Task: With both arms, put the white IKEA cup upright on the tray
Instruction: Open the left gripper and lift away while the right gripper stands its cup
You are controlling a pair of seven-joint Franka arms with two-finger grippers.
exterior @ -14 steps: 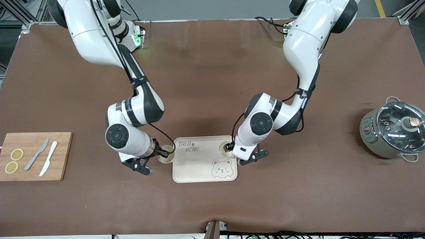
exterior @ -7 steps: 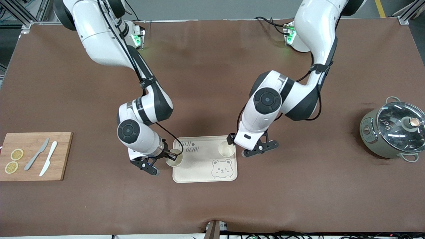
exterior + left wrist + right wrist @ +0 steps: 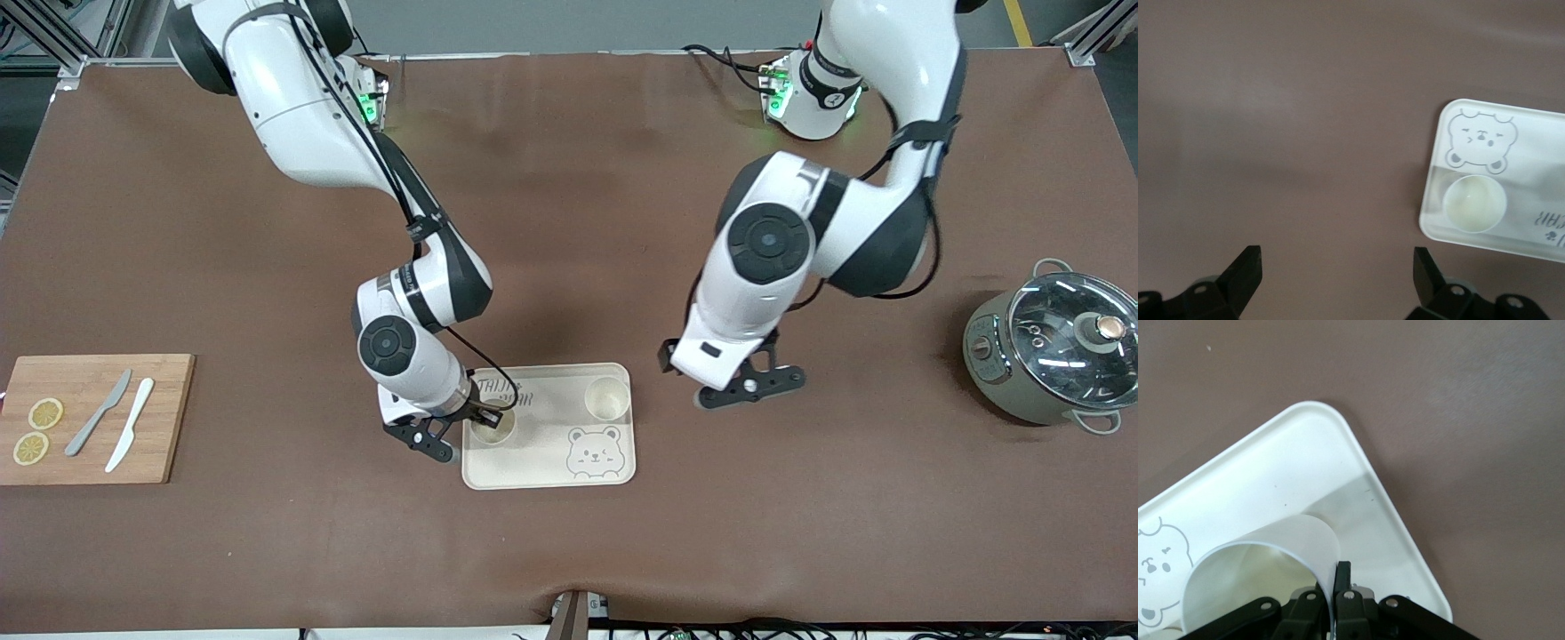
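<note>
While clamped on a cup's (image 3: 492,425) rim over the tray (image 3: 551,462), right gripper (image 3: 484,413) angles down, elbow bent. Left gripper (image 3: 711,378), jaws apart, hangs beside the tray; second cup (image 3: 607,399) upright on it.

My robotics lab bench, brown-matted table (image 3: 569,551), aluminium framing (image 3: 1089,40) at corners; cables (image 3: 800,629) along edge, staged kitchen props

Bamboo cutting board (image 3: 96,419) at the right arm's end of the brown table (image 3: 569,551). On it: two lemon slices (image 3: 37,430), a grey knife (image 3: 98,412), a white knife (image 3: 130,424) side by side. Lidded grey-green pot (image 3: 1051,354) with glass lid at the left arm's end.
</note>
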